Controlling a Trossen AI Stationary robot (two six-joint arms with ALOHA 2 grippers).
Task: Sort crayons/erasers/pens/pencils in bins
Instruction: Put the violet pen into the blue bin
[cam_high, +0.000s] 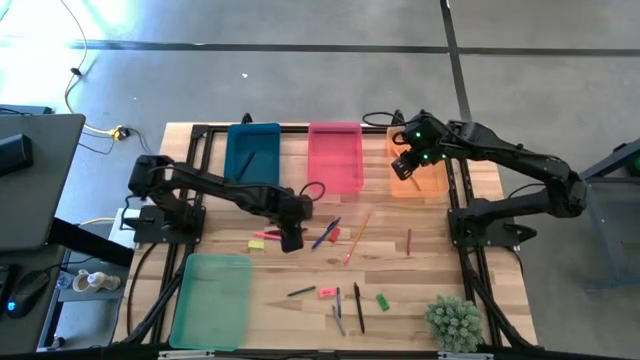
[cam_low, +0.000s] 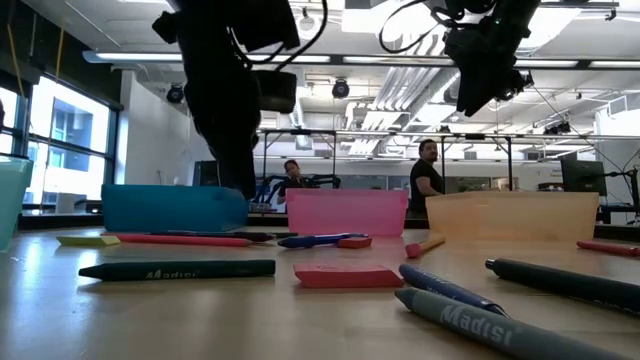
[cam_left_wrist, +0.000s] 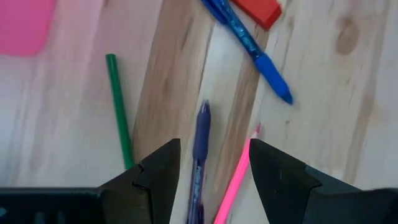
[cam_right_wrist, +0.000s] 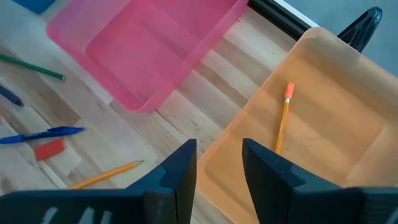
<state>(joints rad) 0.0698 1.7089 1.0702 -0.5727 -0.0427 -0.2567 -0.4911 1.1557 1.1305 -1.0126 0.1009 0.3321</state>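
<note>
Along the far edge of the wooden bench (cam_high: 430, 250) stand three smooth, shallow plastic bins: blue (cam_high: 252, 152), pink (cam_high: 335, 155) and orange (cam_high: 420, 172); a fourth, light green (cam_high: 212, 300), sits well apart from the pink bin, at the near left corner. One orange pencil (cam_right_wrist: 281, 126) lies inside the orange bin, below the right tool (cam_right_wrist: 219, 163), whose fingers hang open and hold nothing. Just in front of the pink bin, the left tool (cam_left_wrist: 211, 168) spreads open around a dark purple pen (cam_left_wrist: 199, 158), with a pink pencil (cam_left_wrist: 239, 177) beside it, a thin green stick (cam_left_wrist: 118, 109), a blue pen (cam_left_wrist: 249, 46) and a flat red eraser (cam_left_wrist: 258, 9) nearby. A small spiky green plant (cam_high: 455, 322) stands at the near right corner.
</note>
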